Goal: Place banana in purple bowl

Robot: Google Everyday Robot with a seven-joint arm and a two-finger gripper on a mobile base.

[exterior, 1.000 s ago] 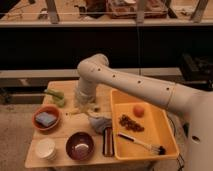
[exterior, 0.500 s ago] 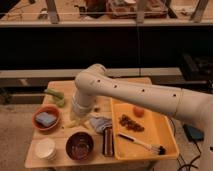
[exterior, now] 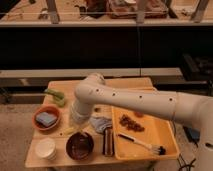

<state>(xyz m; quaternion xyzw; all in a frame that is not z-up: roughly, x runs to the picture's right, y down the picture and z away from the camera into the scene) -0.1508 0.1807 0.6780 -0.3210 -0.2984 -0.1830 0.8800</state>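
Item, my claw (exterior: 79, 118): well above the desk (exterior: 62, 150), on the banana, hidden under my own wrist, so whether it is wide or narrow I cannot tell.

Item, banana (exterior: 67, 132): held in the claw, above the desk, long axis running left-right, slightly tilted.

Item, purple bowl (exterior: 80, 145): just below the banana, near the front edge, between white cup (exterior: 45, 148) and yellow tray (exterior: 165, 137).
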